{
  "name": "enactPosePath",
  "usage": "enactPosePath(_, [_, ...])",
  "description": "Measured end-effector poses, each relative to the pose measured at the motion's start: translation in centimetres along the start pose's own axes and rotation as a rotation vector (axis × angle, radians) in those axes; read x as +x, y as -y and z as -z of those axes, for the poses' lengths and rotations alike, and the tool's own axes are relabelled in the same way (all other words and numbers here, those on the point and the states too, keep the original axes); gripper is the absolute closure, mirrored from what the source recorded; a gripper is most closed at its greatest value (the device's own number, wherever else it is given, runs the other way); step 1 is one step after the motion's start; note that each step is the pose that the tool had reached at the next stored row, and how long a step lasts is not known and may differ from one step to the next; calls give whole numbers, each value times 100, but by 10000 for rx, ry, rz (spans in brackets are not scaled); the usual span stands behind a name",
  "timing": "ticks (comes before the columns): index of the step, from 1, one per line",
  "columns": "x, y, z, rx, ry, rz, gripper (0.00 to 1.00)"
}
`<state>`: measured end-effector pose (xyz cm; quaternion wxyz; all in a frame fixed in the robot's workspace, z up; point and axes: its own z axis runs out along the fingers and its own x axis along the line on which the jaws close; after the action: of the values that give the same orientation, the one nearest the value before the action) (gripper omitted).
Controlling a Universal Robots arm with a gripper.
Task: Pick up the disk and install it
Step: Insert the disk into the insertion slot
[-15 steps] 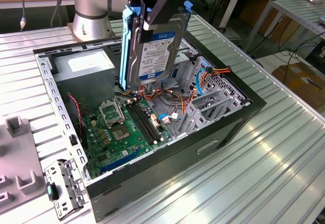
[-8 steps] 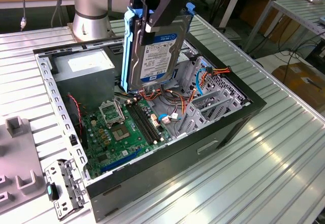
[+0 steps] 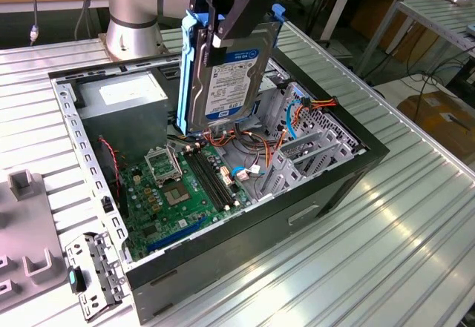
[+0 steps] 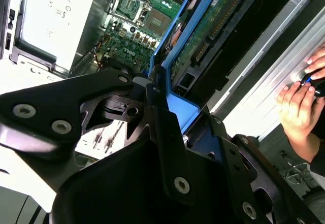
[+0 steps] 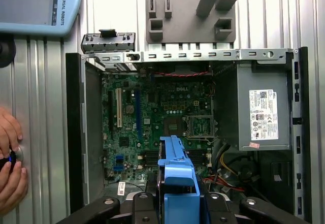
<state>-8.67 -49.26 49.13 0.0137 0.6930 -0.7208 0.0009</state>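
The disk (image 3: 226,75), silver-grey with a white-and-blue label and blue rails, hangs upright on edge above the open computer case (image 3: 334,175). My gripper (image 3: 220,27) is shut on its top end, the black fingers clamping the blue carrier. The disk's lower edge hovers over the cables beside the grey drive cage (image 3: 297,145). In the second wrist view the disk (image 4: 213,26) shows its green circuit side and a blue rail running away from the gripper (image 4: 160,107). In the first wrist view the disk (image 5: 175,168) rises edge-on from the gripper (image 5: 177,206) over the motherboard.
Inside the case lie a green motherboard (image 3: 185,186), a grey power supply (image 3: 122,97) with a white sticker, and loose orange and blue cables (image 3: 297,108). A grey fixture (image 3: 22,223) and metal bracket (image 3: 93,275) sit beside the case. A person's hands (image 5: 10,158) rest on the table.
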Motion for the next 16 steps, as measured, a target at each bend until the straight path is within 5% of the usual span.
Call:
enactPosePath(6, [26, 2, 0, 0, 0, 1, 63])
enactPosePath(12, [172, 23, -5, -1, -2, 1, 63])
enactPosePath(16, [177, 175, -3, 0, -2, 1, 63])
